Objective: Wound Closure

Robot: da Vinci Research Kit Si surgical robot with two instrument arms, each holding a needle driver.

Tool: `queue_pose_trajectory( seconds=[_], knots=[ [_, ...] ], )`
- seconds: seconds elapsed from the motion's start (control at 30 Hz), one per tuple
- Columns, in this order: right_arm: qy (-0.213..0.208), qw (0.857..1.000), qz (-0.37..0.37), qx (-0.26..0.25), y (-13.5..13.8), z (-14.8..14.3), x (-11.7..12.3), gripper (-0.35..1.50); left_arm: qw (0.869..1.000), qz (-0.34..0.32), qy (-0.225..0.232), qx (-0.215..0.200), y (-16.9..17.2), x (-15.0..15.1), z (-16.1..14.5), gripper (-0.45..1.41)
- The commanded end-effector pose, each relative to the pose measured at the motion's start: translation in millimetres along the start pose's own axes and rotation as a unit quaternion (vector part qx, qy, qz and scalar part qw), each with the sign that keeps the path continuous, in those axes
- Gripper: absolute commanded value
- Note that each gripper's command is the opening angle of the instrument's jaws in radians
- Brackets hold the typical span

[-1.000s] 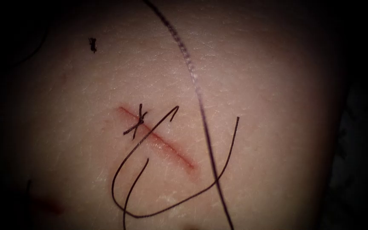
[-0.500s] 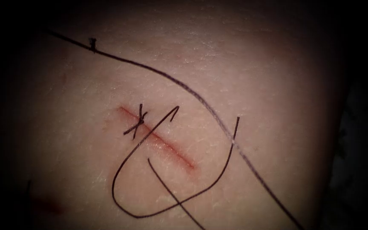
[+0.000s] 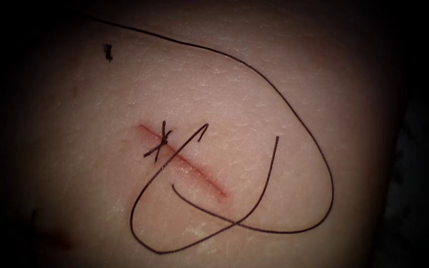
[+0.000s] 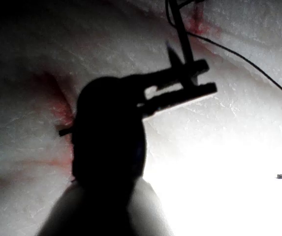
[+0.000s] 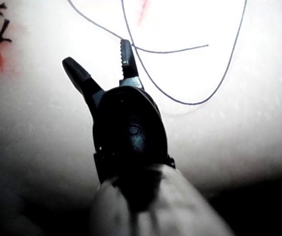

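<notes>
The tissue (image 3: pixel 284 89) is pale pink, with fine skin lines. The cut (image 3: pixel 194 171) is a thin reddish line running diagonally, with one dark knotted stitch (image 3: pixel 161 144) near its upper left end. The dark thread (image 3: pixel 319 164) lies on the tissue in a wide smooth loop to the right of the cut. The left pincer (image 4: pixel 195 81) is closed on a thin dark needle (image 4: pixel 180 34). The right pincer (image 5: pixel 101 61) stands wide apart and holds nothing; its one jaw is ridged.
</notes>
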Motion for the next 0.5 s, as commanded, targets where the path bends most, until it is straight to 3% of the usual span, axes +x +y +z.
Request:
queue_pose_trajectory(
  seconds=[0.03,0.23,0.5],
  knots=[
    [-0.011,1.0,-0.014,-0.012,-0.6,2.7,0.9,1.48,1.0,-0.001,0.0,0.006,0.2,-1.4,-0.7,-0.45],
    [-0.031,0.998,-0.033,-0.042,0.2,9.4,4.7,1.48,1.0,-0.001,0.007,0.027,3.3,-3.0,-1.3,-0.45],
    [-0.031,0.997,-0.035,-0.06,2.3,14.7,7.3,1.46,1.0,0.002,0.003,0.018,4.6,-2.5,-1.8,-0.45]
  ],
)
